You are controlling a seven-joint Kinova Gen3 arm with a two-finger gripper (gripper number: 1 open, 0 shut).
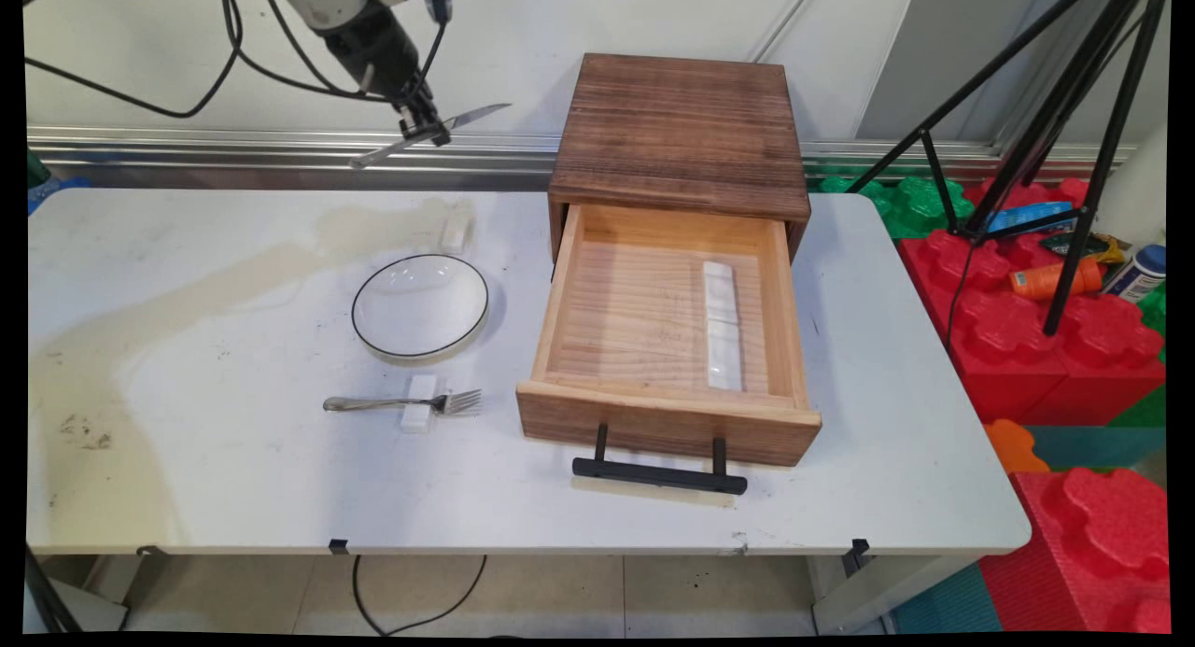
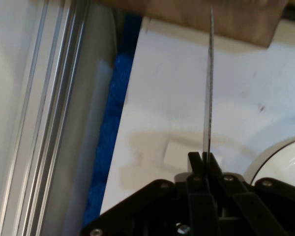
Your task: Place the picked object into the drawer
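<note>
Knife (image 1: 431,133) hangs clamped in the gripper (image 1: 422,129) high above the stained white table (image 1: 187,367), behind the bowl (image 1: 420,306); red foam blocks (image 1: 1036,339) lie right of the table.

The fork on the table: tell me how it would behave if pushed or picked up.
The fork looks like polished metal, so probably stiff and somewhat slippery to pinch. Its neck lies across a small white rest, so a push on either end may pivot it or slide it off. It lies low and thin on the table, so it is likely hard to get fingers under.
</note>
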